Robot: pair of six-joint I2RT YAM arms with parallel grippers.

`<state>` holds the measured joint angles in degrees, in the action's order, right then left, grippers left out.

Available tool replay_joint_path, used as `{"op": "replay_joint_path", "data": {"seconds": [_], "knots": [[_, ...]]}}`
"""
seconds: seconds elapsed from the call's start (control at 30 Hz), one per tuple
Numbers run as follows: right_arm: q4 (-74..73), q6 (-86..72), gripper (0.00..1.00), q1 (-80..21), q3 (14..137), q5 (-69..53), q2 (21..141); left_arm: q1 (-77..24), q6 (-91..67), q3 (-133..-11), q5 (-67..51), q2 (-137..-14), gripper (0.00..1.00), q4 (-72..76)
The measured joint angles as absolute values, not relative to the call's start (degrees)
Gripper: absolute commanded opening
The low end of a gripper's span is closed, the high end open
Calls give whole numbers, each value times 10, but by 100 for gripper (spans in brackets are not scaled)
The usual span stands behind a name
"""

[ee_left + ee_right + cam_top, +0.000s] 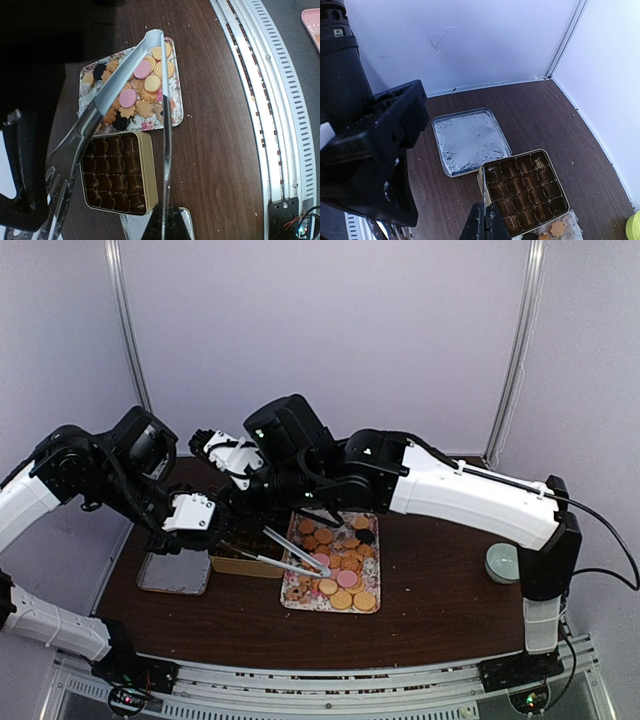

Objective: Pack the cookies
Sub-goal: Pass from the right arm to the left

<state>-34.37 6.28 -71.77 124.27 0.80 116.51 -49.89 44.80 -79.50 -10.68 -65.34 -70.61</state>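
The cookies (340, 575) (152, 82) lie heaped on a floral tray (292, 596) (177, 107); most are tan, a few pink or dark. My left gripper (222, 528) (110, 205) is shut on metal tongs (290, 555) (125, 80). The tongs' arms are spread apart, and their hinged end is over the cookies. No cookie is pinched. Beside the tray stands a gold tin (240, 566) (151, 170) (482, 175) of brown paper cups holding no cookies. My right gripper (485, 222) hangs shut above the tin's corner, holding the tongs' other arm.
The tin's silver lid (175, 572) (467, 137) lies flat left of the tin. A pale green cup (502, 562) stands at the table's right. The right arm (450, 490) stretches across above the tray's far side. A metal rail (260, 100) runs along the near edge.
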Motion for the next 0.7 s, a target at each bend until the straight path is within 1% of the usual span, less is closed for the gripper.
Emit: {"op": "replay_joint_path", "data": {"seconds": [0.07, 0.1, 0.17, 0.23, 0.3, 0.47, 0.53, 0.63, 0.7], "knots": [[-344, 63, 31, -718, 1243, 9, 1165, -499, 444, -795, -107, -653, 0, -705], [-340, 58, 40, -718, 1243, 7, 1165, -499, 442, -795, -107, -653, 0, -703], [-329, 57, 52, -718, 1240, 5, 1165, -499, 436, -792, -106, -651, 0, -699], [-304, 53, 59, -715, 1213, -6, 1153, -499, 432, -787, -104, -648, 0, -696], [-282, 46, 59, -708, 1162, -24, 1128, -499, 428, -781, -100, -643, 0, -692], [-243, 43, 50, -679, 1025, -95, 1051, -499, 408, -780, -101, -638, 0, -685], [-242, 44, 47, -667, 1003, -118, 1034, -499, 401, -782, -105, -638, 0, -685], [-244, 50, 38, -655, 992, -139, 1016, -499, 396, -786, -116, -638, 0, -686], [-247, 58, 36, -651, 992, -145, 1012, -499, 395, -790, -124, -638, 0, -686]]}}
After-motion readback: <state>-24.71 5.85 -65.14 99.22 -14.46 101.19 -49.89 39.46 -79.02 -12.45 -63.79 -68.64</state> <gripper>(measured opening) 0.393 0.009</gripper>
